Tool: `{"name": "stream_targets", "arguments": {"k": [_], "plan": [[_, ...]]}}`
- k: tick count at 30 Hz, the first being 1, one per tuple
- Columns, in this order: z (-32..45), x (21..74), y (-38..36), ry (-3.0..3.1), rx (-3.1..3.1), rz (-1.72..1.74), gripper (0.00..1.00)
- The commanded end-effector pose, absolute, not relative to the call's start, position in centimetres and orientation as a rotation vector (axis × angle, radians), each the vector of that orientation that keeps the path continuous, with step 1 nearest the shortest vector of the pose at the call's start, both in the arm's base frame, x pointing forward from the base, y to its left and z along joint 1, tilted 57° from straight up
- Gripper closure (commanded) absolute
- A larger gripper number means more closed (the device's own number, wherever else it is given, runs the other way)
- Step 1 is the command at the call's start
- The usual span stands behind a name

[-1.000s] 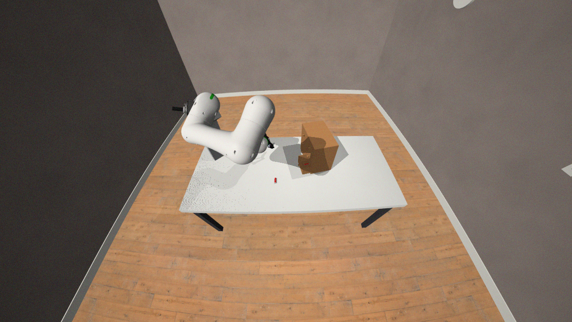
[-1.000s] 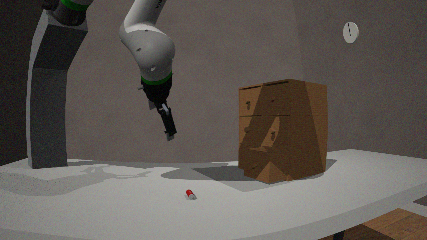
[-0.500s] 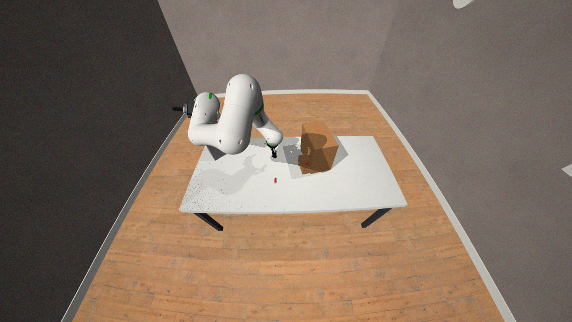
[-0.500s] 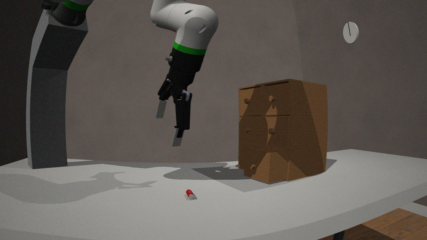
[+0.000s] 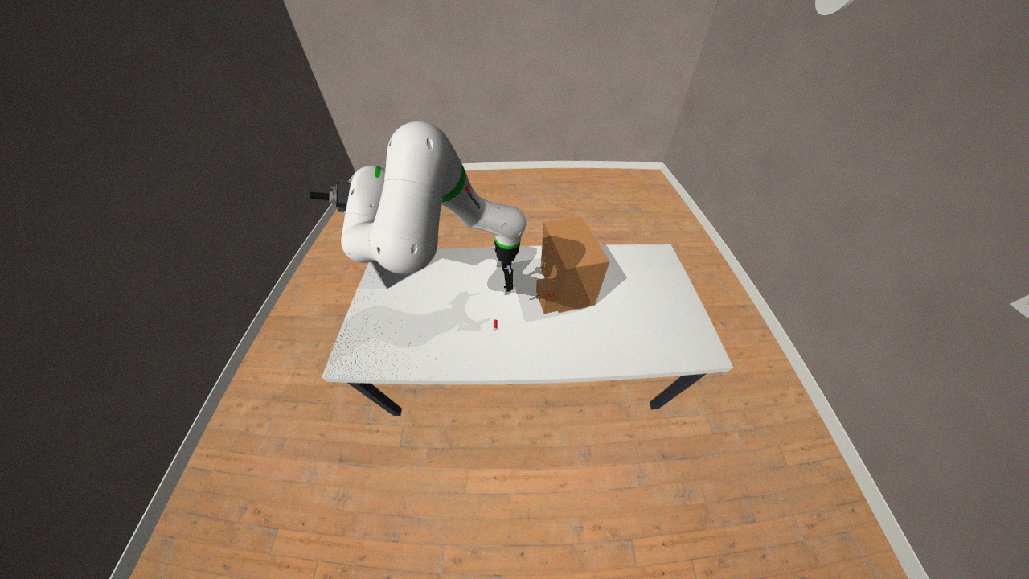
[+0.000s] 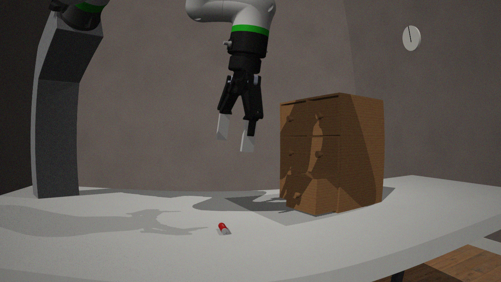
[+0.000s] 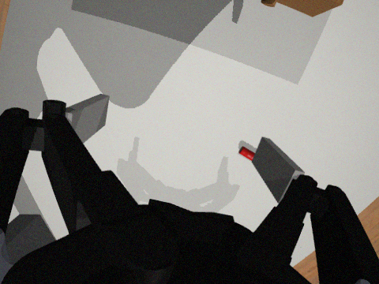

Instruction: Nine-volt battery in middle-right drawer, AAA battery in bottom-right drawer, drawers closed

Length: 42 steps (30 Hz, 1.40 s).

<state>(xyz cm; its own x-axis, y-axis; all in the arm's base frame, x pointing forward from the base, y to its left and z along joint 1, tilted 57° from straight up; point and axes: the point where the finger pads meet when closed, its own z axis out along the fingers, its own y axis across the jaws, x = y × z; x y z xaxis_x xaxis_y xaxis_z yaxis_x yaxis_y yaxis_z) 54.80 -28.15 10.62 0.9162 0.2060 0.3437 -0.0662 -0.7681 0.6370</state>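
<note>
The small wooden chest (image 5: pixel 575 241) (image 6: pixel 360 147) stands upright at the back of the white table (image 5: pixel 633 338) (image 6: pixel 385 224). Its bottom-right drawer (image 5: pixel 548 305) (image 6: pixel 315 199) (image 7: pixel 305 2) is pulled part way out, and a small red thing (image 5: pixel 551 294) lies inside it. The other drawers look pushed in. A small red cylindrical battery (image 5: pixel 494 323) (image 6: pixel 223 228) (image 7: pixel 245 151) with a silver end lies on the table in front of the chest. My gripper (image 5: pixel 507 284) (image 6: pixel 234 140) (image 7: pixel 185 130) is open and empty, pointing down. It hangs well above the table, left of the chest. I see no nine-volt battery clearly.
The arm's grey pedestal (image 6: pixel 52 140) stands at the table's back left corner. The arm throws a wide shadow over the chest's front and the table beside it.
</note>
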Motion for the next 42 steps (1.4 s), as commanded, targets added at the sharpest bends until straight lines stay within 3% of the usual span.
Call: {"name": "stream_targets", "arguments": {"k": [1,27,32,42], "plan": [[11.7,54.4,-28.6,0.037,2.214,0.625,0.00],[12.0,53.7,-28.5,0.037,2.214,0.625,0.00],[13.4,46.3,-27.6,0.037,2.214,0.625,0.00],[13.2,42.7,-27.1,0.042,2.222,0.622,0.00]]}}
